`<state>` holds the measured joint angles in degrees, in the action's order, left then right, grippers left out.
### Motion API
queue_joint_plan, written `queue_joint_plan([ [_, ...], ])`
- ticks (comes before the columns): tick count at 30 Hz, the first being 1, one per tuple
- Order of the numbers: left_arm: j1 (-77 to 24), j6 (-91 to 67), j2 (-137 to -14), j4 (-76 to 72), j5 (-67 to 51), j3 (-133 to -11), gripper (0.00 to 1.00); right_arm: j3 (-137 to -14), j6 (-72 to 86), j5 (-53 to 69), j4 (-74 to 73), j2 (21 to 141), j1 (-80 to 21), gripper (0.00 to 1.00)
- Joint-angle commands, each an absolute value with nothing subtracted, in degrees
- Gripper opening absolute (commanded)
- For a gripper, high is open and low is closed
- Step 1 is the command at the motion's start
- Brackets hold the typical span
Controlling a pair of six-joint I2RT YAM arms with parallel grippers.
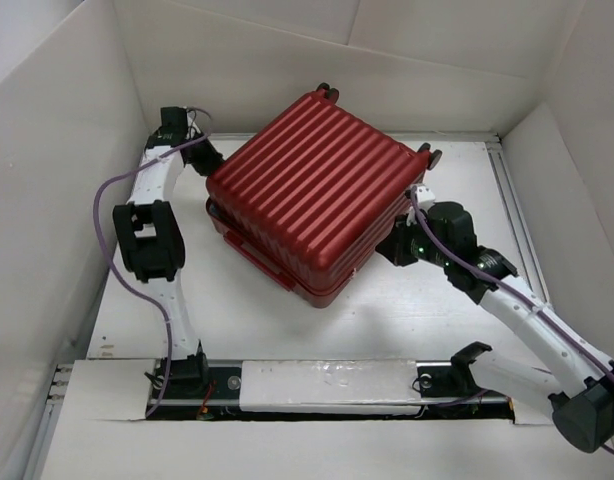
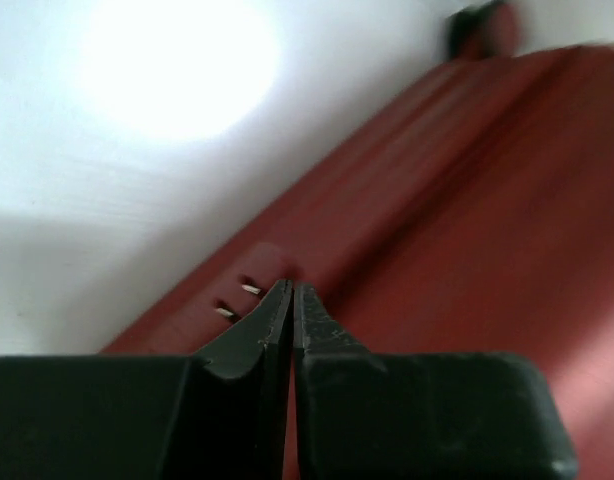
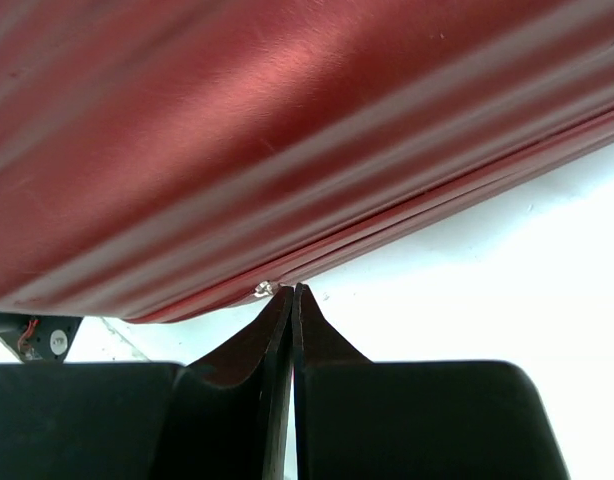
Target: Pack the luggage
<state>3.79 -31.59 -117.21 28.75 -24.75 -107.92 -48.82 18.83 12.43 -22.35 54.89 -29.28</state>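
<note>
Left claw (image 2: 291, 292) pinched closed, right claw (image 3: 292, 293) likewise, slightly open luggage (image 1: 317, 185) lying flat diagonally, wheels pointing far-right

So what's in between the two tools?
The red luggage. In the top view it sits between the left tool, at its far-left corner, and the right tool, at its right side. Nothing else shows between them.

Left gripper (image 2: 292, 292) low centre, black fingers (image 2: 252, 345) pressed together, nothing seen between them. Tips at edge of dark red suitcase (image 2: 467, 220); ribbed shell runs from near left to far right and fills right side. Two small pale marks (image 2: 237, 301) just left of tips. Blurred dark wheel (image 2: 482, 28) at far right corner. White surface (image 2: 77, 230) at left, with bright glare.
</note>
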Motion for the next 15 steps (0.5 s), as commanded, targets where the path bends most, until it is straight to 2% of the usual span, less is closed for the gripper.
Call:
queue_joint_plan([
  [1,3.43,-28.04,-118.56,33.39,-27.58,-112.24,0.0,-48.52,21.09,11.6,-19.6,56.68,-28.92,0.08],
  [4,1.32,-25.15,-121.37,34.8,-28.73,-112.94,0.0,-47.29,21.97,11.07,-16.71,58.96,-30.23,0.08],
  [8,-0.18,-23.03,-120.86,35.25,-38.38,-107.68,0.0,-47.29,23.81,11.07,-13.37,62.92,-32.87,0.07],
  [15,-7.37,-25.3,-104.17,26.74,-45.69,-87.56,0.0,-48.42,25.66,10.55,-7.82,65.56,-36.3,0.07],
])
